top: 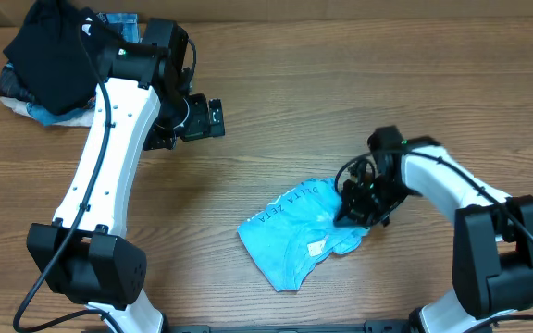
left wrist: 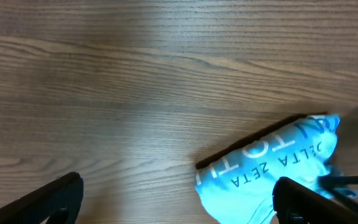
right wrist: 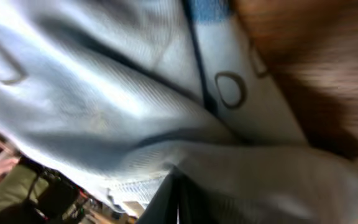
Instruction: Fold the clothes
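The left gripper (top: 213, 118) hangs spread wide over bare wood. The T-shirt (top: 294, 233) lies crumpled right of centre, and the right gripper (top: 352, 211), pressed together, seems to pinch its right edge. It is best drawn out flat and slowly before any fold. The table (top: 276, 83) is smooth wood-grain, with a black garment (top: 49, 51) at the far-left corner.

The T-shirt (top: 299, 236) lay on the table (top: 276, 111), toward the near side and a little right of centre. The right gripper (top: 352, 211) sat at the shirt's right edge, in contact with the cloth, its arm reaching in from the near right corner. The left gripper (top: 213, 118) hung over bare table, well apart from the shirt, behind it and to its left. A pile of other clothes (top: 49, 65) lay in the far left corner, partly beneath the left arm.
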Motion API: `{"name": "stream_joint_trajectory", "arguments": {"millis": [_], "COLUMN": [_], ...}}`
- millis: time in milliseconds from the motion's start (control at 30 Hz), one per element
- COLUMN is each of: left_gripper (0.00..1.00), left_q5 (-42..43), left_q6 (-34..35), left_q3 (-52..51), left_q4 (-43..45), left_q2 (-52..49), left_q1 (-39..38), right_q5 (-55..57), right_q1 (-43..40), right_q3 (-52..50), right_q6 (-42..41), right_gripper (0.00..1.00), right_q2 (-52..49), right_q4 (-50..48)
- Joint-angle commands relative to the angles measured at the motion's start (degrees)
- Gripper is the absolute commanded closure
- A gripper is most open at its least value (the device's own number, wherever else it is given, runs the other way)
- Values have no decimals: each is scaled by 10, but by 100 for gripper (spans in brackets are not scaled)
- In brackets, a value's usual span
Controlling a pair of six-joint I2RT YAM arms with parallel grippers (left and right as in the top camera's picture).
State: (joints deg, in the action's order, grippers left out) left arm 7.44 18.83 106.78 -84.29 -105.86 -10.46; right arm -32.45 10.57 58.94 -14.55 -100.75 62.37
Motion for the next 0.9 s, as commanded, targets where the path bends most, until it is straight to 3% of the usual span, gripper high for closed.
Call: {"name": "stream_joint_trajectory", "arguments": {"millis": [0,33,67,100,167,333,633,867], "left_gripper": [0,0,0,0,0,0,0,0], "left_q5": [1,1,2,10,51,175,367,374], "left_q6": [-51,-61,-72,-91,-140,-238,-436,-416], "left_q3": [9,9,9,8,1,-46,-197,-274], "left_q4": [-1,-1,0,3,12,34,62,168], "left_q2": [14,13,11,9,3,-14,-54,-88], "left_q1": [-2,-3,-4,-5,-6,-8,-21,-62], "right_q5": [57,80,102,125,169,175,152,142], "right_q1": [-8,-8,-8,-8,-8,-11,-57,-81], "right_q3": [90,121,149,177,230,325,395,395], "right_q6": [0,0,0,0,-3,-4,-2,-2], "right_gripper": [85,80,63,35,0,0,0,0], "right_q2": [35,39,42,43,43,43,43,43], "right_q4": [45,75,101,127,177,235,210,206]}}
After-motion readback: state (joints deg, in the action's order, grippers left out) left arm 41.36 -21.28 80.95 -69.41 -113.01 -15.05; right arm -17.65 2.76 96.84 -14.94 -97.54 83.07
